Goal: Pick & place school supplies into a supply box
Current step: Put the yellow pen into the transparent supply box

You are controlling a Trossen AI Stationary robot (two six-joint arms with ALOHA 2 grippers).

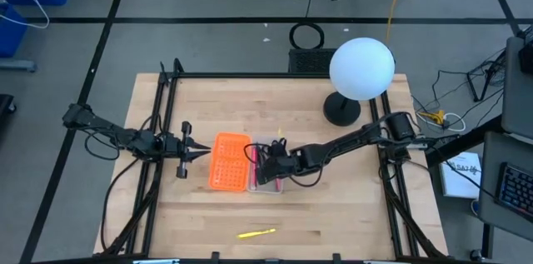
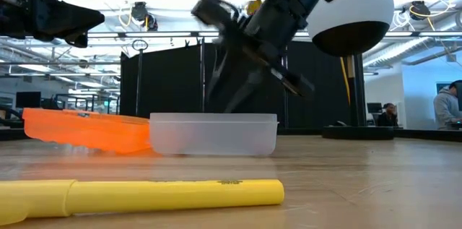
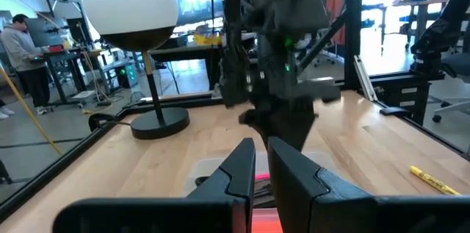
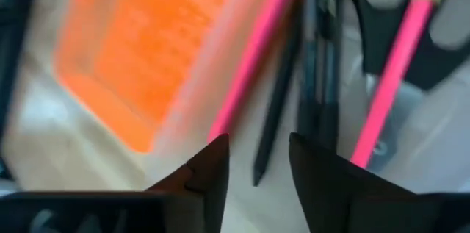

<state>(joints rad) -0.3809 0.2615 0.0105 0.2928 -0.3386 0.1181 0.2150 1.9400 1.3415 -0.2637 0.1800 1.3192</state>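
Note:
The supply box lies open mid-table: orange gridded lid flat on the wood, joined to the clear tray on its right. Inside the tray lie a pink pen, a pink pencil with a yellow end, black pens and the dark loops of scissors handles. My right gripper hovers open over the tray, fingers pointing down into it. My left gripper is slightly open, raised just left of the lid. A yellow pen lies on the table near its front edge.
A lamp with a white globe and black base stands at the table's far right, close to the right arm. The yellow pen lies alone on the bare wood in front of the box. Black frame rails run along both table sides.

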